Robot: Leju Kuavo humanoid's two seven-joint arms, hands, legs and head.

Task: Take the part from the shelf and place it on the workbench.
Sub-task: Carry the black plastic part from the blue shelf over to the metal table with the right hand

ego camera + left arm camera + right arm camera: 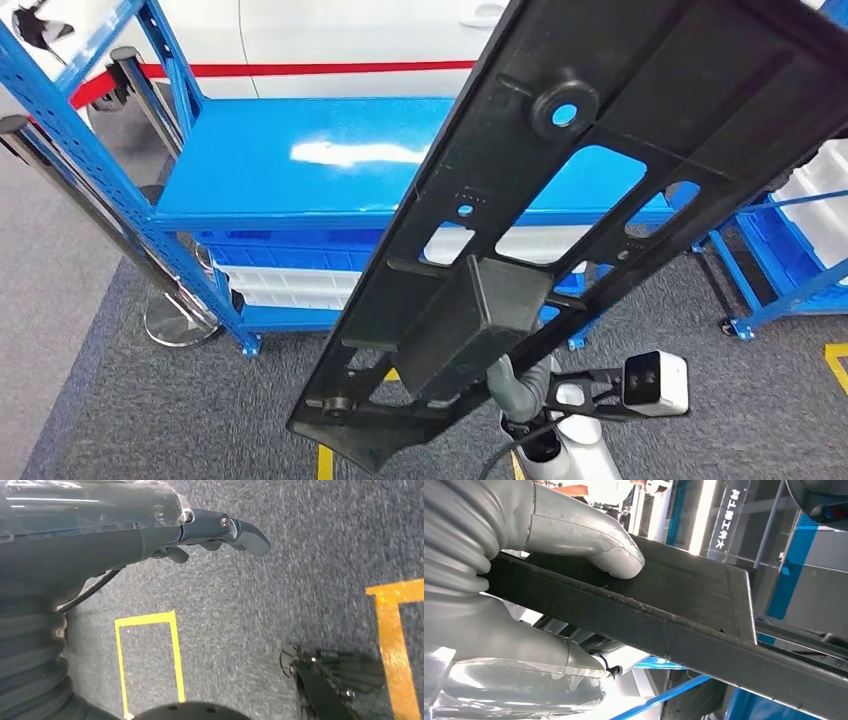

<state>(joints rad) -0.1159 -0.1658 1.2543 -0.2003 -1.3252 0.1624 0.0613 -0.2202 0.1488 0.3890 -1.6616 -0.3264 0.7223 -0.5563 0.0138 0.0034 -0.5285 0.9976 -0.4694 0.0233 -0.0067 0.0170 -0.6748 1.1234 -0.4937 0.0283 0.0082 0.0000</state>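
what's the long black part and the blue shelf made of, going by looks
The long black part looks like moulded plastic with a matte finish: ribs, cut-outs, a moulded boss, and a slightly rough edge where the right hand grips it. The blue shelf looks like painted sheet metal, glossy, with a bright glare patch and perforated uprights.

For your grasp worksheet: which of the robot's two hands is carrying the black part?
The right hand: its thumb presses on the black part. The left hand hangs over carpet, holding nothing.

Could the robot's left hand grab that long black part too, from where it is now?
Probably not right away. The left hand hangs low over the carpet, empty, while the black part is raised, held by the right hand.
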